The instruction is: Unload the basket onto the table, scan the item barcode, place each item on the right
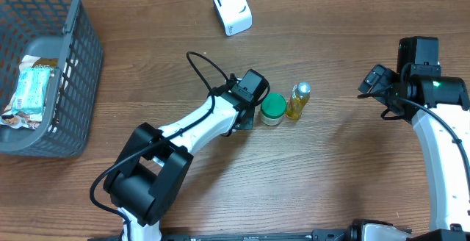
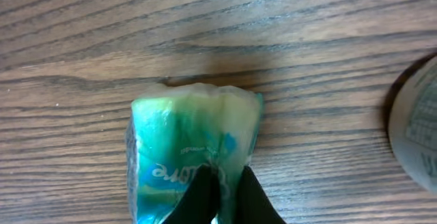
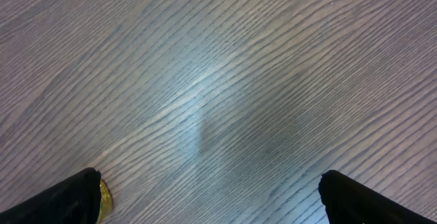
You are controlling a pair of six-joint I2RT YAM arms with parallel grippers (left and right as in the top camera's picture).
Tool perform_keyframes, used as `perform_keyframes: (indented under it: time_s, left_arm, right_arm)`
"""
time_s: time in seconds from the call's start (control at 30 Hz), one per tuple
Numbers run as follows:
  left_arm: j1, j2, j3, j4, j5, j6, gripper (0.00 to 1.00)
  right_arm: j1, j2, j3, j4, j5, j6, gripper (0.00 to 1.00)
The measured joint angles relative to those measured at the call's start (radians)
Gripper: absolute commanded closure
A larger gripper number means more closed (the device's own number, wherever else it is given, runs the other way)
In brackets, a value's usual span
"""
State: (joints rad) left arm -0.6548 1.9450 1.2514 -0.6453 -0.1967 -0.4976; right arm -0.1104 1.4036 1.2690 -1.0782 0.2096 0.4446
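Left gripper (image 2: 220,195): you see fingers together, pinched on green packet (image 2: 191,135), just left of green-lidded jar (image 1: 273,108). Right gripper (image 3: 208,183): fingers wide apart above table (image 3: 218,80).

A brown wood-grain surface (image 1: 352,175) fills every view beneath me; under my right wrist a soft pale sheen (image 3: 205,108) of light lies across its grain.
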Motion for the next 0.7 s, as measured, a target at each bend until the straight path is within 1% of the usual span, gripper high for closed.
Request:
perform_keyframes:
  time_s: [0.17, 0.3, 0.43, 0.7]
  left_arm:
    - [0.009, 0.000, 0.013, -0.021, 0.031, 0.002, 0.96]
    - [0.047, 0.000, 0.038, -0.050, 0.161, 0.007, 0.96]
    - [0.108, -0.019, 0.048, -0.037, 0.348, 0.036, 0.96]
    - [0.290, -0.079, 0.061, 0.007, 0.862, 0.154, 0.96]
  right_arm:
    - [0.000, 0.000, 0.000, 0.000, 0.000, 0.000, 0.00]
    - [0.000, 0.000, 0.000, 0.000, 0.000, 0.000, 0.00]
    - [0.000, 0.000, 0.000, 0.000, 0.000, 0.000, 0.00]
    - [0.000, 0.000, 0.000, 0.000, 0.000, 0.001, 0.00]
